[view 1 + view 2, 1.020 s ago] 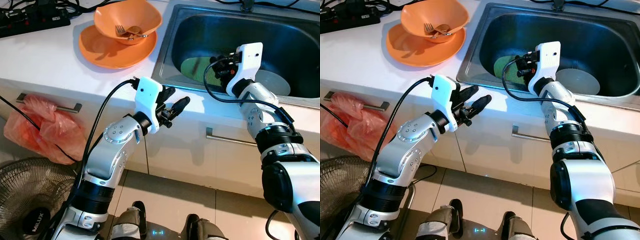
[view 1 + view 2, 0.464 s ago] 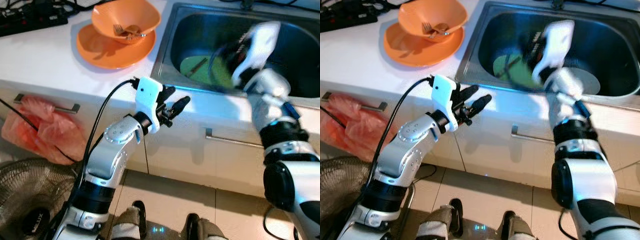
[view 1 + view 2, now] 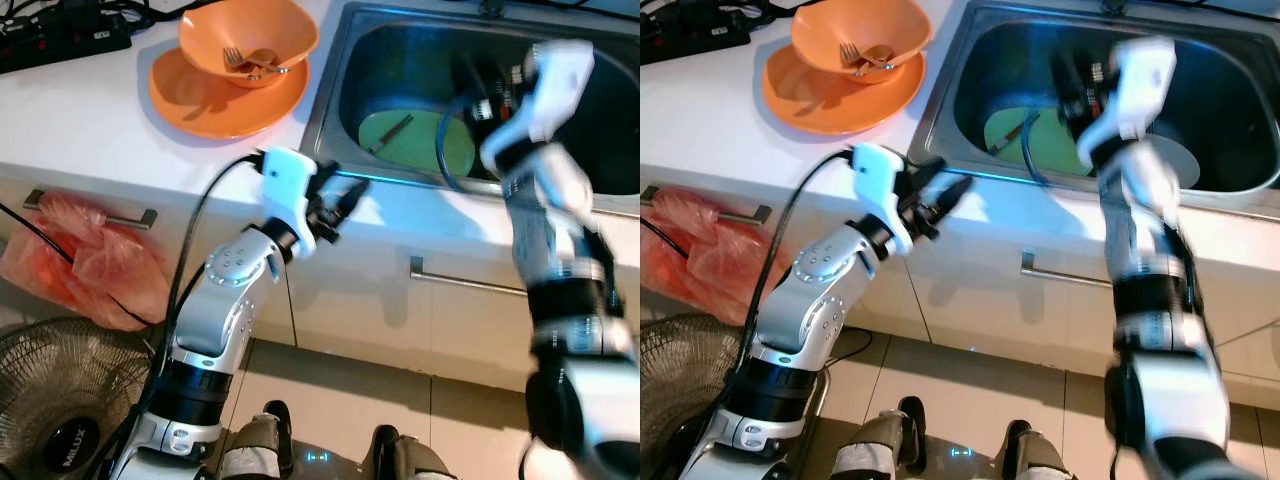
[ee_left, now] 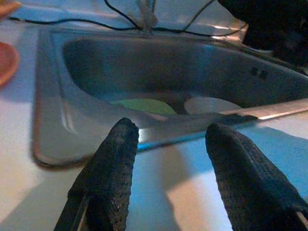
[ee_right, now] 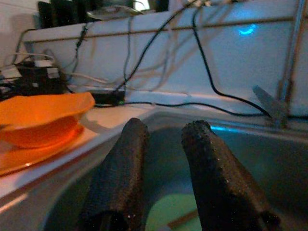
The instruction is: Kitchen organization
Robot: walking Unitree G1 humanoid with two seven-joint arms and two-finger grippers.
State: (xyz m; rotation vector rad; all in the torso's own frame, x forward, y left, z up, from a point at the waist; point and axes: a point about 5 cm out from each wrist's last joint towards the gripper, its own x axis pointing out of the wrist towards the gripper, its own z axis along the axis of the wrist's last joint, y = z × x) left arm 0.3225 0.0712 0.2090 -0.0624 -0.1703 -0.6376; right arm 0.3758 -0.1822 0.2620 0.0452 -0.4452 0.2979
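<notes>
Left eye view shows the steel sink [image 3: 340,75] set in the white counter [image 3: 90,110]. A green plate [image 3: 415,140] lies on the sink's floor beside a white plate [image 3: 1165,160]. Near the counter's back edge, an orange bowl [image 3: 250,35] holding a fork [image 3: 245,62] sits on an orange plate [image 3: 215,100]. The right gripper [image 5: 166,163] hangs above the sink, fingers slightly apart, empty. The left gripper [image 4: 168,168] hovers at the counter's front edge, fingers wide apart.

A home kitchen; a steel sink [image 3: 335,95] is sunk into a white counter [image 3: 90,110], with cupboard fronts and bar handles [image 3: 470,283] below. An orange bowl [image 3: 248,40] holding a fork [image 3: 245,63] sits on an orange plate [image 3: 215,100]; a green plate [image 3: 420,140] lies in the sink.
</notes>
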